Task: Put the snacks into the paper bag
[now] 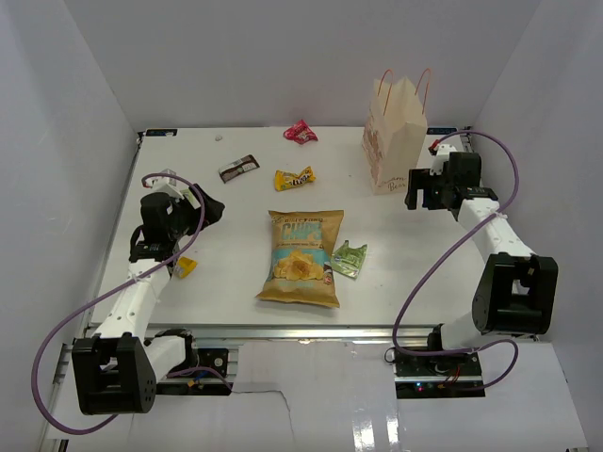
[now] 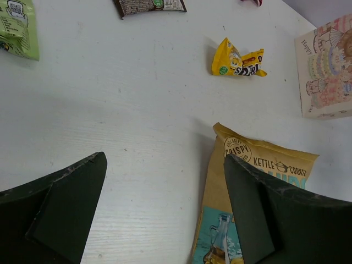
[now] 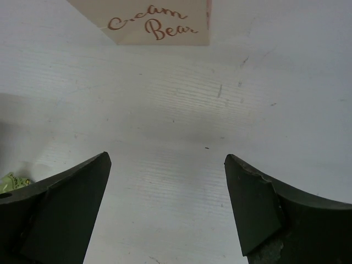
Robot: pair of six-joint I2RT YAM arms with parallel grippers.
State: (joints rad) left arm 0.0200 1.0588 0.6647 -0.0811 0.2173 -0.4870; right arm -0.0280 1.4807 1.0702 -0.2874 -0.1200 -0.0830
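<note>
The large yellow-and-blue chips bag point(image 1: 301, 256) lies flat mid-table; its top edge shows in the left wrist view point(image 2: 258, 165). Small packets lie around it: green point(image 1: 348, 258), yellow-orange point(image 1: 294, 178) point(image 2: 236, 58), dark brown point(image 1: 237, 168) point(image 2: 148, 5), pink-red point(image 1: 301, 132), and yellow point(image 1: 186, 266) by the left arm. The cream paper bag point(image 1: 396, 141) point(image 2: 327, 71) point(image 3: 154, 22) stands upright at the back right. My left gripper point(image 1: 212, 209) point(image 2: 165, 159) is open and empty, left of the chips bag. My right gripper point(image 1: 415, 193) point(image 3: 168, 157) is open and empty, just in front of the paper bag.
A green packet point(image 2: 16, 27) shows at the top left corner of the left wrist view. A scrap of green point(image 3: 11, 181) shows at the left edge of the right wrist view. White walls point(image 1: 94, 104) enclose the table on three sides.
</note>
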